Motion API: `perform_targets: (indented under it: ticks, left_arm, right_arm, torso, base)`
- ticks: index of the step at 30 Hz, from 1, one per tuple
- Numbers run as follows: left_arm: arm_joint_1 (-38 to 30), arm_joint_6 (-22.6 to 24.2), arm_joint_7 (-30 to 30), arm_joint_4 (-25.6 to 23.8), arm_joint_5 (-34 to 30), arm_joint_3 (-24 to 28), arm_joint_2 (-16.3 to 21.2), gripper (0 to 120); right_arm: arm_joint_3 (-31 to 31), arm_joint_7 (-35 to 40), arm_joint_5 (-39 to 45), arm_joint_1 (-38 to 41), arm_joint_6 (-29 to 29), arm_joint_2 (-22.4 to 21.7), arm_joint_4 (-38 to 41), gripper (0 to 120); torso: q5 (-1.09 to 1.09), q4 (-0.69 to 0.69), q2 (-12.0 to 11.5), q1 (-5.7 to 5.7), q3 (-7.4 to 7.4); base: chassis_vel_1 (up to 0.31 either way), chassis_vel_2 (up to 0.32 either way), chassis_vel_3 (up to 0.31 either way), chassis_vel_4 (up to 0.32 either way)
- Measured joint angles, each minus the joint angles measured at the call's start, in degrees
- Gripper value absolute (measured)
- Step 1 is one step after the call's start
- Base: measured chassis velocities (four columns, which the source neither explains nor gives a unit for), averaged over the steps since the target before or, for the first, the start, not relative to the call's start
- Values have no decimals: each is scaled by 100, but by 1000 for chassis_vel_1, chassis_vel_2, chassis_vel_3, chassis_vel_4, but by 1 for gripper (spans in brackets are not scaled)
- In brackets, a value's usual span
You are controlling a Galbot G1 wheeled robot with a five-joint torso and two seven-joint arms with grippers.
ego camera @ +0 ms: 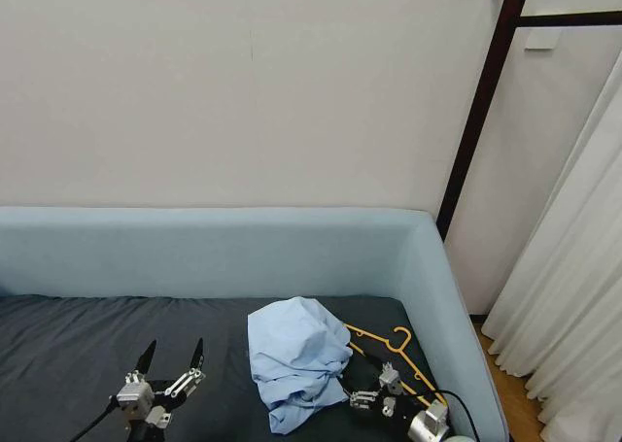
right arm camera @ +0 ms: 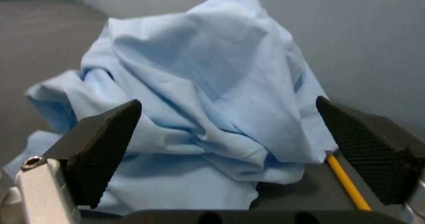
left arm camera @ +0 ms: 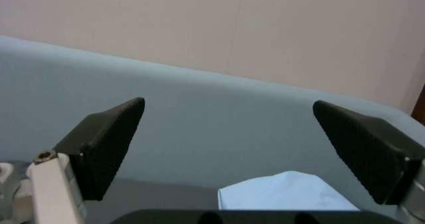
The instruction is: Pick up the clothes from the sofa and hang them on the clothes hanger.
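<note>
Right pincer (ego camera: pixel 375 388) released, crumpled light-blue shirt (ego camera: pixel 294 350) just ahead on sofa (ego camera: pixel 58 355); left pincer (ego camera: pixel 173 355) released, well apart.

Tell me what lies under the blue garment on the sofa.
The dark seat cushion, and an orange hanger whose one end slips beneath it. The garment hides the rest.

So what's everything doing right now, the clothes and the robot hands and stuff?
Blue clothes: crumpled in a heap on the sofa.
Yellow hanger: lying flat, partly under the clothes.
Left gripper: open, empty.
Right gripper: open, facing the clothes.
Coat stand: upright.
</note>
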Motion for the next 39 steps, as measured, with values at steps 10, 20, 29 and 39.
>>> perform_targets:
  ticks: [10,20,29,39]
  left_arm:
    - [32,-3,-214,-74,82,16,-112,100]
    - [36,78,-324,-134,84,39,-217,100]
    - [38,78,-361,-127,96,14,-248,100]
    - [42,62,-398,-130,111,7,-251,100]
  right_arm:
    - [110,406,-1263,379,412,530,-1005,82]
    - [72,844,-1411,449,752,735,-1311,45]
    - [-41,954,-1545,419,925,921,-1291,15]
    - [-106,1541,-1232,339,1096,926,-984,0]
  torso:
    - [0,-1,0,0,0]
    - [0,-1,0,0,0]
    - [0,0,0,0,0]
    - [1,0,0,0,0]
  base:
    - [0,0,0,0]
    - [0,0,0,0]
    - [0,0,0,0]
    - [0,0,0,0]
